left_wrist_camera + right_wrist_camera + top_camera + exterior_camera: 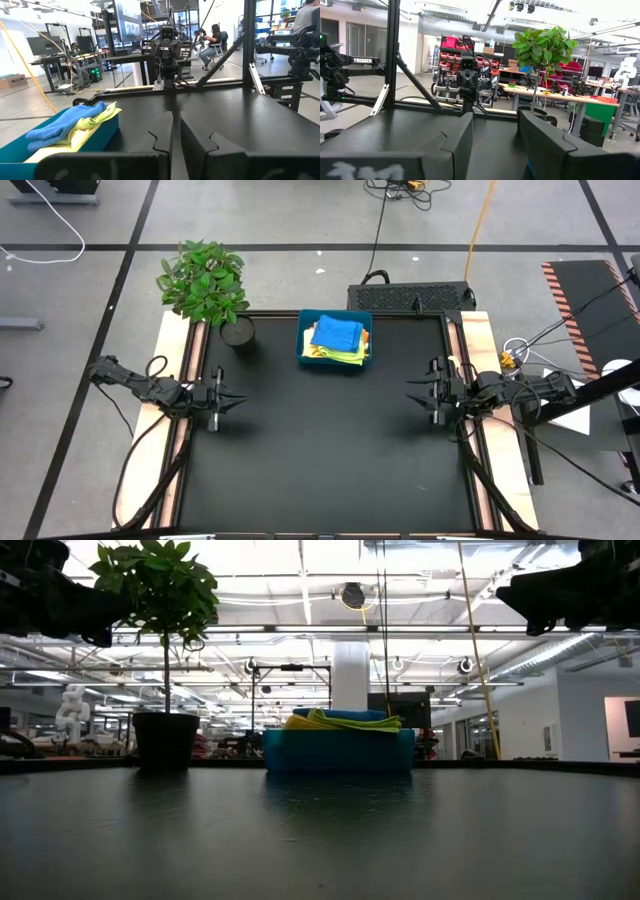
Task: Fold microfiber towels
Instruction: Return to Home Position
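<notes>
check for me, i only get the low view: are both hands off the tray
Observer: Yes. From above, the left hand hangs over the left side of the table, well clear of the tray.
Operator: and the right one
Observer: The right hand is over the right side, open, facing in.
Operator: left open too
Observer: No, its wrist view shows the left hand shut.

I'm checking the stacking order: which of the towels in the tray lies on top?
The blue towel: it lies topmost in the teal tray, with the lime green towel and a yellow towel only peeking out from under it.
</notes>
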